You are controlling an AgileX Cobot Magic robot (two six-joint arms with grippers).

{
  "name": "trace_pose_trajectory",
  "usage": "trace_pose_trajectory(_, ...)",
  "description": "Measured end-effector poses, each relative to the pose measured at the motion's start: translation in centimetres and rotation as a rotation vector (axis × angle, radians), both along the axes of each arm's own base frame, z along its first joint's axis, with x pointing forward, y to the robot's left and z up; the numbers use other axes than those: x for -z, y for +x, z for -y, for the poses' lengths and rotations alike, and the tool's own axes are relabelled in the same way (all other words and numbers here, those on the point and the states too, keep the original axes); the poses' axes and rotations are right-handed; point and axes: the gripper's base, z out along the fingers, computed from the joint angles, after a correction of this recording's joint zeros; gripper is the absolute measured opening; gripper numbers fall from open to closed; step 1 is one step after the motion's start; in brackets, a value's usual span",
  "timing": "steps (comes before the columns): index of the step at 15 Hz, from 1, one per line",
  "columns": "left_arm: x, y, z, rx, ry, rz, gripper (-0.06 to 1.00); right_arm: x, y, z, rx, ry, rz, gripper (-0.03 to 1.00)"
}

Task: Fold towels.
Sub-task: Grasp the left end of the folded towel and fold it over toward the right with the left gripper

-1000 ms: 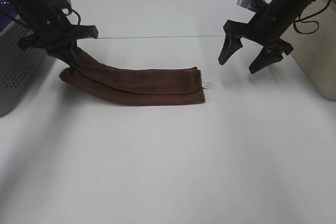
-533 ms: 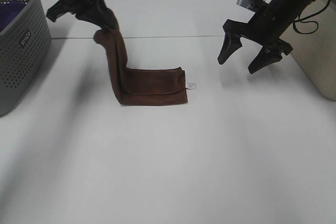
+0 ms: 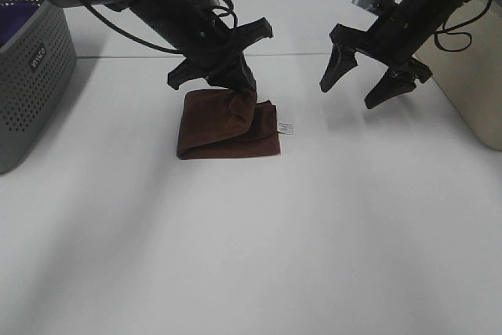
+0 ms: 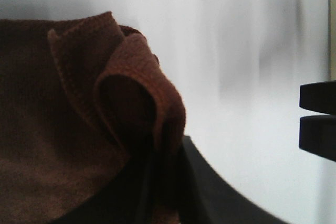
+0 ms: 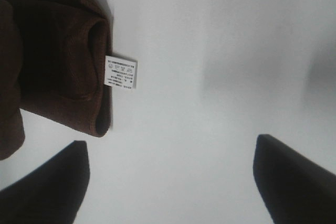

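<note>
The dark reddish-brown towel (image 3: 220,127) lies folded into a compact, roughly square pad near the table's middle. Its white tag (image 3: 286,128) sticks out on the right. My left gripper (image 3: 239,88) hangs over the pad's far right corner. It is shut on a bunched end of the towel (image 4: 131,93), which rises in a hump to one finger (image 4: 220,198). My right gripper (image 3: 349,96) hovers open to the right of the towel, touching nothing. Its wrist view shows the tag (image 5: 121,72) and the towel's rolled edge (image 5: 52,51) beyond the spread fingertips.
A grey perforated basket (image 3: 31,92) holding a purple cloth (image 3: 16,21) stands at the left edge. A beige box (image 3: 471,92) stands at the far right. White table surface stretches in front of the towel.
My left gripper has lifted the towel's left end and carried it rightward over the other half, turning the long strip into a short pad. The right gripper has barely moved.
</note>
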Motion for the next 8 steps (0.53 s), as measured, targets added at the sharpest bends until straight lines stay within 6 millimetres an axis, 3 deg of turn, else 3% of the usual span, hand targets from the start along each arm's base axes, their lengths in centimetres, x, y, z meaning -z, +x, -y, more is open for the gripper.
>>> trace_pose_trajectory(4, 0.0, 0.4, 0.4, -0.084, -0.069, -0.009, 0.7, -0.2, 0.0, -0.3, 0.011, 0.037, -0.003, 0.8)
trace_pose_trajectory(8, -1.7, 0.8, -0.6, -0.029, -0.045, 0.094, 0.77, -0.7, -0.2, -1.2, -0.019, 0.153, -0.02, 0.8)
